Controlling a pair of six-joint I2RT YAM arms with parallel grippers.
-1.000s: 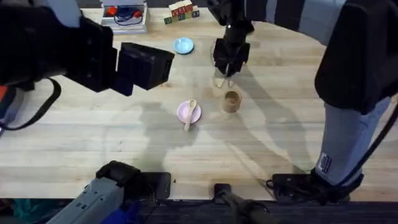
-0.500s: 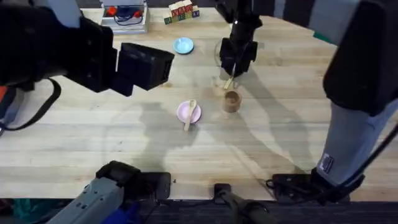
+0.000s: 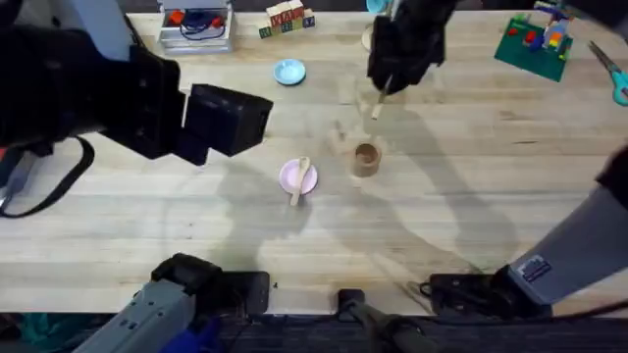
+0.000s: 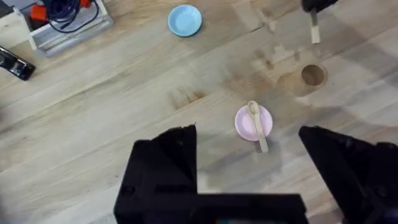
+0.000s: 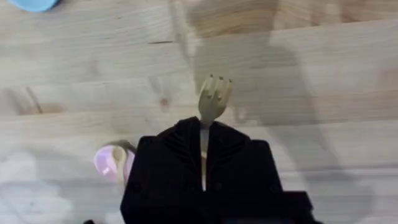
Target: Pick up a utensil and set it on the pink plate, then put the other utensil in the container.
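Overhead view first, using the wooden cup [image 3: 365, 158] as your landmark: it's standing upright on the table [image 3: 471, 176], roughly mid-table. Your right gripper [image 3: 385, 86] is up in the air on the far side of the cup, a bit toward the right arm's side, and it's clamped down on the fork [image 3: 377, 106]. You can see a pale bit of the fork poking out below the black fingers, hanging above the tabletop and well apart from the cup's mouth.

Right wrist view backs that up: the fork [image 5: 214, 99] sticks straight out from between the fingers, tines pointing away from the gripper [image 5: 203, 146], handle pinched tight in the narrow slot between them. So those fingers are closed around the handle, nearly all the way together.

Just beside the cup, on the left arm's side and slightly nearer the bases, sits the pink plate [image 3: 291, 178]. The spoon [image 3: 300, 180] lies across it, bowl resting on the plate and handle running off the near rim onto the table. From the left wrist view you get the same thing: spoon [image 4: 255, 124] on pink plate [image 4: 245, 122], cup [image 4: 312, 76] near it.

Your left gripper [image 4: 249, 180] is spread wide with nothing in it, hovering high, well away from the cup on the left arm's side.

Farther back from the cup there's a blue plate [image 3: 289, 72].
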